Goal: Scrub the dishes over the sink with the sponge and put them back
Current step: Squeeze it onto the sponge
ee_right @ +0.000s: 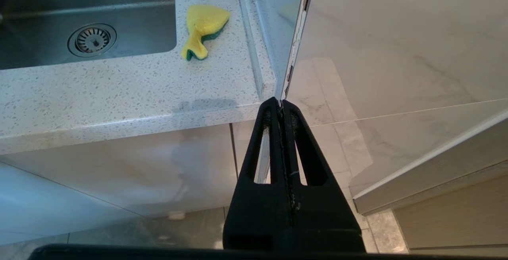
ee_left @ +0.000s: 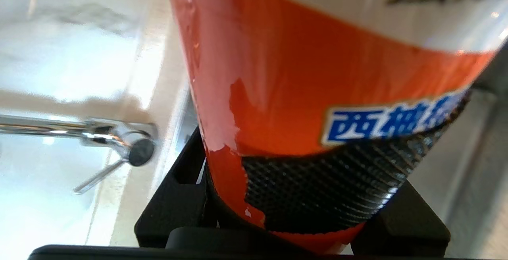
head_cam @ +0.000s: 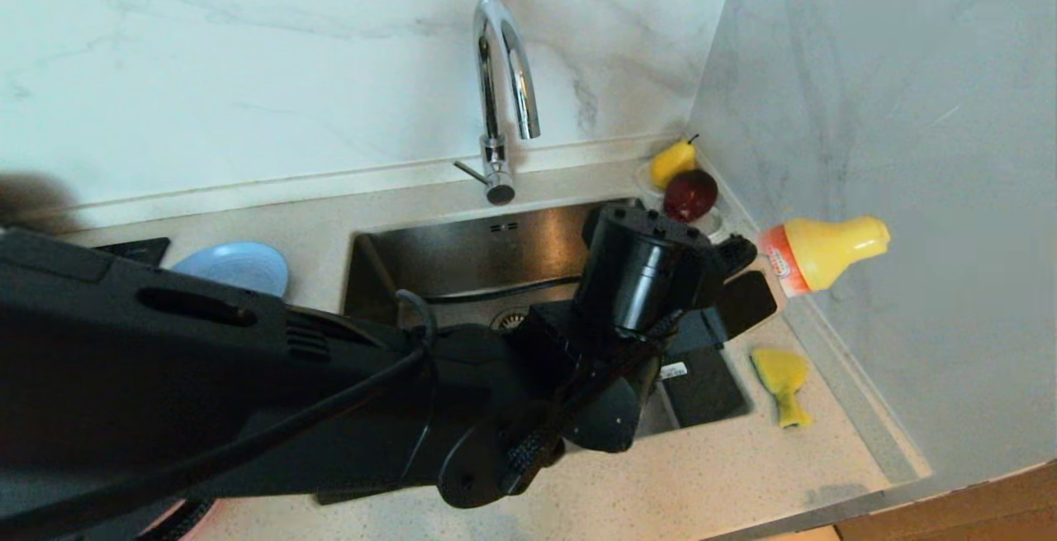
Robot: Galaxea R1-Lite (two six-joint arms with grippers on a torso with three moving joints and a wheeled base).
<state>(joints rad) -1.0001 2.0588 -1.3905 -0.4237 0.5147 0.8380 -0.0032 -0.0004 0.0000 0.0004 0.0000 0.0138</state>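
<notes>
Sponge (head_cam: 781, 384) lies on the desk (head_cam: 727, 483) just beside the sink's (head_cam: 462, 252) right rim, its long axis running along that rim, yellow face up, dark green edge showing, pinched at the near end. Left hand (head_cam: 747, 272) hangs past the sink's right rim, beyond the sponge, grasping a yellow-topped orange bottle (head_cam: 817, 256) held sideways. Right hand (ee_right: 281, 111), clenched empty, is parked above desk level. Light-blue plate (head_cam: 235, 264) rests left of the sink.

Speckled countertop (head_cam: 727, 475) carries the sponge (head_cam: 783, 382), 1 light-blue plate (head_cam: 235, 265) and fruit saucer (head_cam: 652, 186).
</notes>
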